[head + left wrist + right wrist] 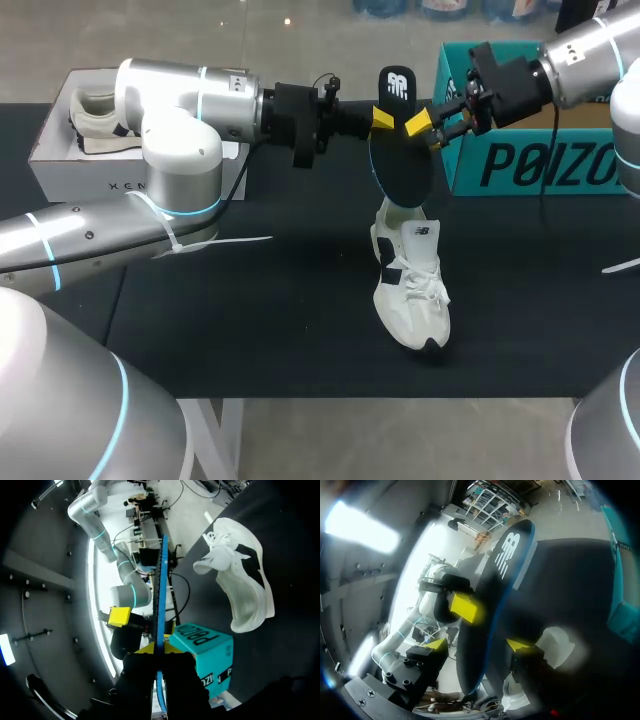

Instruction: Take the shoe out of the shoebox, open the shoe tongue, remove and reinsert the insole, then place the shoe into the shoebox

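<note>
Single flat black insole, long oval with a blue rim, is hanging upright above one white laced sneaker standing mid-table on the matte black top. Left gripper is pinching the insole across its thickness. Right gripper is straddling it, fingers spread. Two cardboard boxes are showing: teal box far right, white box far left holding a second sneaker.

left arm stretched level toward the insole from its left side, left tool pinched on its edge, right arm angled in from its right side, right tool spread, 2 yellow tips straddling it
</note>
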Robot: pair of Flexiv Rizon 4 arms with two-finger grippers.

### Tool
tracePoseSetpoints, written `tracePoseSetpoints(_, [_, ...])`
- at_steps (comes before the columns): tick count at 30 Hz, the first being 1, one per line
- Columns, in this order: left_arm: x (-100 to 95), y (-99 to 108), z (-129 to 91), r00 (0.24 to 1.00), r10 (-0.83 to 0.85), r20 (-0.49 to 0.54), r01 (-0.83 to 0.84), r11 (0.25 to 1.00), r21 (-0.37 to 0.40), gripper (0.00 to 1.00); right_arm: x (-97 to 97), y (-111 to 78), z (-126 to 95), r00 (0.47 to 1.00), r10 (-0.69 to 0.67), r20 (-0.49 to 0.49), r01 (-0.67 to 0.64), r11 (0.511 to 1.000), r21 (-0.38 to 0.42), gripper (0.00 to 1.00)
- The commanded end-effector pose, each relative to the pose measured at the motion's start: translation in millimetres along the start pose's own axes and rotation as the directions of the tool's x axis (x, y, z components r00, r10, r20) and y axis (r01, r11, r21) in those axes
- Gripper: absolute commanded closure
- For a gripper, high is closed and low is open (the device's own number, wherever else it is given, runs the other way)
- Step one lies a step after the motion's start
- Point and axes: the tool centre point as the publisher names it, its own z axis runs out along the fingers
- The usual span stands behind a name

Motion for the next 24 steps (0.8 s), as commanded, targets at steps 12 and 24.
tracePoseSetpoints(12, [1.0,1.0,1.5,1.0,0.003,0.002,-0.003,1.0,-0.001,1.0,-1.3,4.7,9.2,1.0,0.002,-0.003,-0.002,1.0,-0.001,1.0])
tracePoseSetpoints(24, [-3.9,-6.0,-4.5,0.996,-0.057,-0.074,0.059,0.998,0.028,0.0,2.4,0.2,8.8,0.999,0.026,0.028,-0.026,0.999,-0.024,1.0])
